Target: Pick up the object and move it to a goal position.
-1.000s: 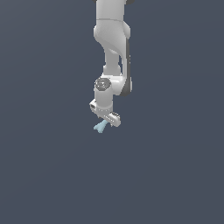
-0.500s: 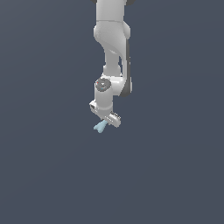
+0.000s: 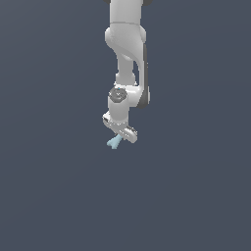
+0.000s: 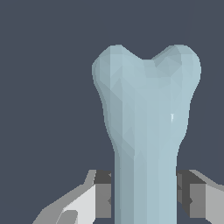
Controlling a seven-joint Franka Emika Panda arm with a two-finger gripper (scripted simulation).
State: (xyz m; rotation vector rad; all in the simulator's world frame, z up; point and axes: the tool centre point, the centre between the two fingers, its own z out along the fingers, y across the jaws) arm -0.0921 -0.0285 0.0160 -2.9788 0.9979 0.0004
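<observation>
Gripper point(image 3: 119, 136) fingers clamped on the object point(image 3: 114, 142) – forked end sticking out below, mid-frame – open dark background all around.

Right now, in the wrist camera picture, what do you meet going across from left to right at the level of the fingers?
Dark background, then one gripper finger, then the pale light-blue object standing between the fingers, then the other finger, with the gripper closed against the object's slender shaft.

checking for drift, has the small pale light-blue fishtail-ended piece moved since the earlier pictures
Yes, slightly. In the exterior view the small pale light-blue fishtail-ended piece sits slightly further right in the frame, still under the white gripper, which has shifted with it.
</observation>
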